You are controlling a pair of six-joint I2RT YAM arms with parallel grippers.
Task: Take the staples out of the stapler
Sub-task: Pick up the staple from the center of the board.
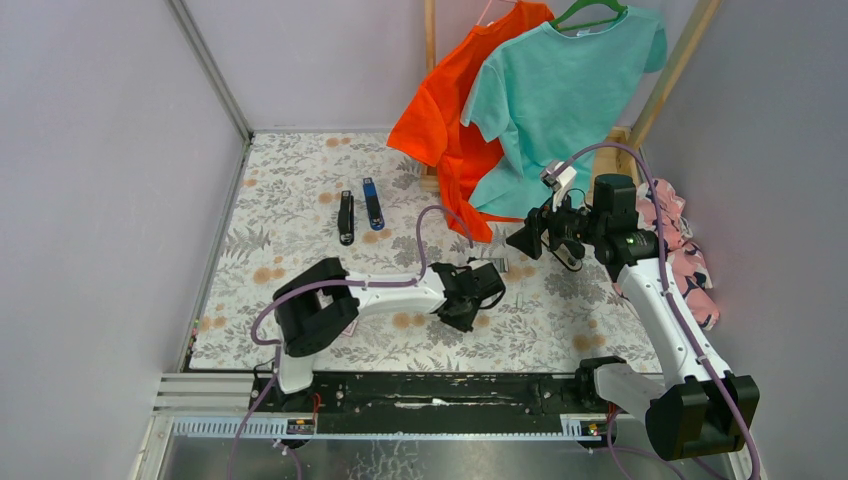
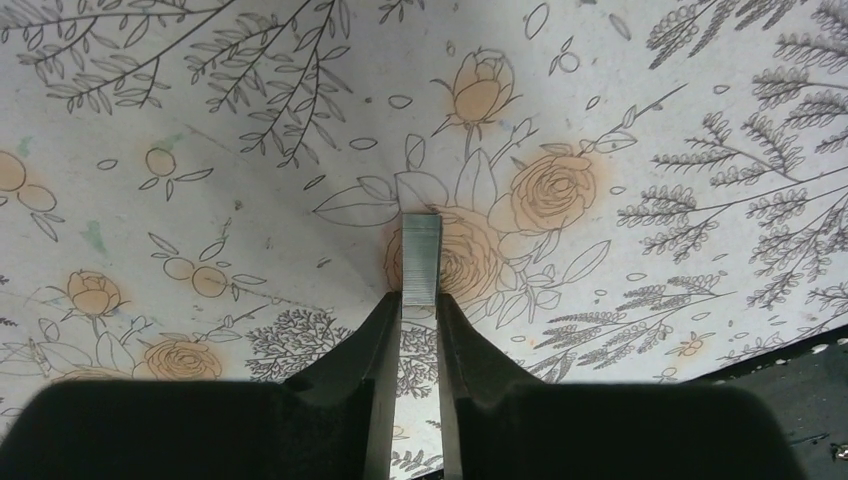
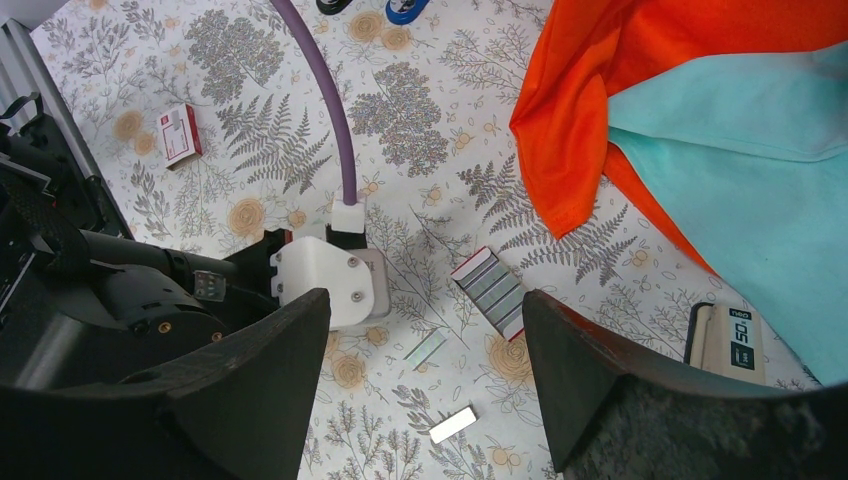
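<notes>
Left wrist, tool hides staples lower end

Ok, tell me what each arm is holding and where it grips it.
Left gripper: a staple strip, pinched at its near end. Right gripper: open, holding nothing.

"neo" and "50" on a black-labelled beige device

Bright ribbed metal staples, matt black plastic left pincer, matt floral-printed table cover, smooth teal cloth shirt
</notes>
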